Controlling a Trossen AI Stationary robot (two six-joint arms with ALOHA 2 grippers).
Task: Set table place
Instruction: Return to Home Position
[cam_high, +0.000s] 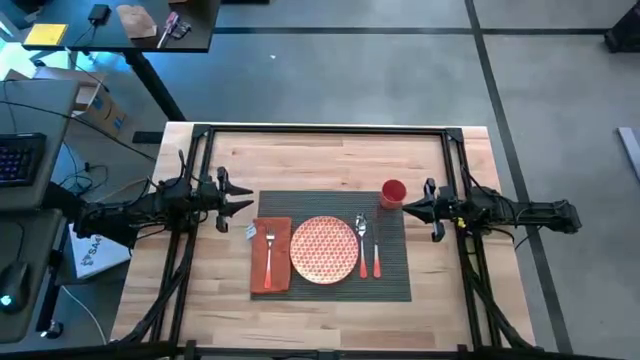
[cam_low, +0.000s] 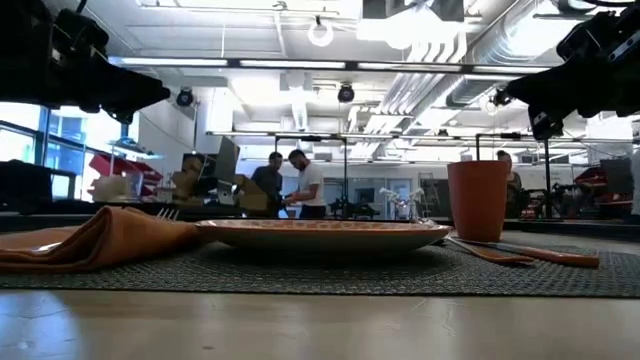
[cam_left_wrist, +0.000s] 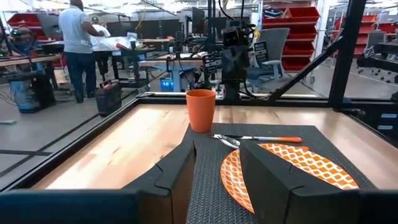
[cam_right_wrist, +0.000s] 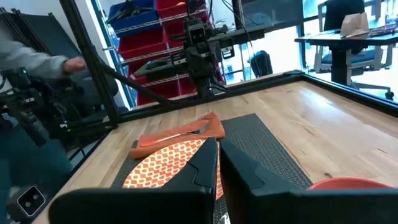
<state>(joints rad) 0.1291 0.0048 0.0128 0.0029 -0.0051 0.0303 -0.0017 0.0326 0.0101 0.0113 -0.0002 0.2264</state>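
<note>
A dark grey woven placemat lies in the middle of the wooden table. On it rest a round orange-patterned plate, an orange napkin with a fork on top, and a spoon and knife to the right of the plate. A small red cup stands upright on the mat's far right corner. My left gripper hovers open at the mat's left edge, above the napkin's far end. My right gripper is shut at the mat's right edge, just beside the cup.
A black rail frame runs around the tabletop. Bare wood lies on the far side of the mat and along the near edge. A dark desk with a keyboard stands off to the left. People stand in the room beyond.
</note>
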